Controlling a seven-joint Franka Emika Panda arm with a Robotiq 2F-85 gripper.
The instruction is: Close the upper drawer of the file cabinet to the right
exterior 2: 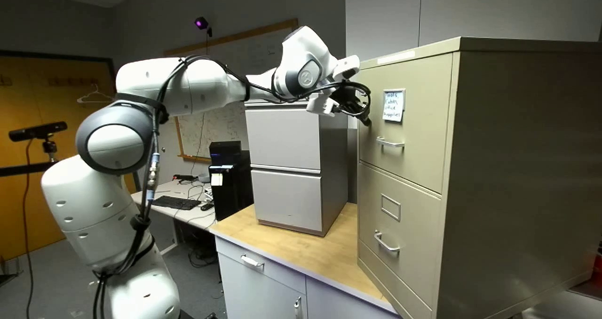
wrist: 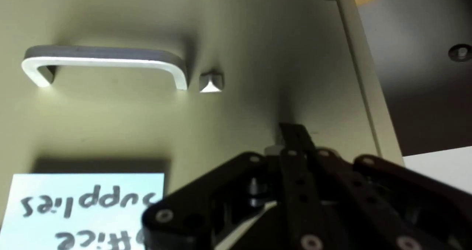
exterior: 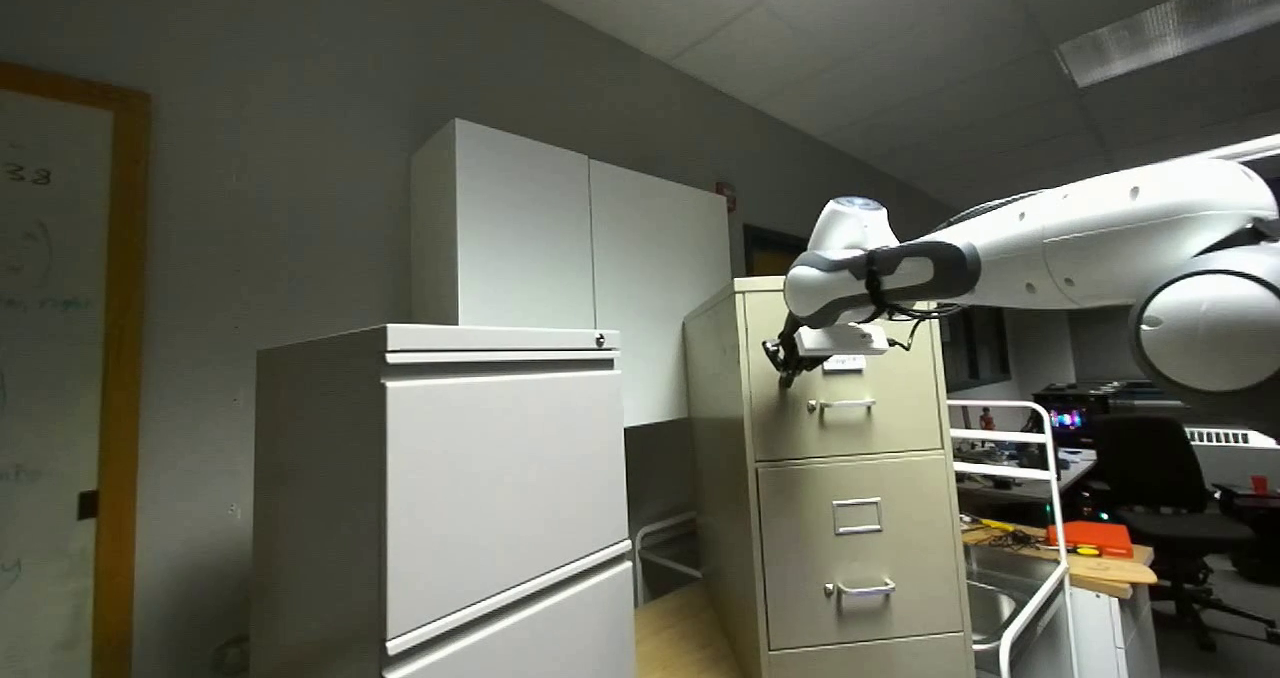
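The beige file cabinet stands at the right in both exterior views. Its upper drawer looks flush with the cabinet front in both exterior views. The drawer has a silver handle, a small lock and a handwritten label. In the wrist view the drawer front fills most of the picture, with the handle at upper left. My gripper is shut with nothing between its fingers. Its tips are at the drawer front beside the lock; contact cannot be told.
A light grey cabinet stands beside the beige one on a wooden counter. White wall cupboards hang behind. A white metal frame and a sink lie on the beige cabinet's other side.
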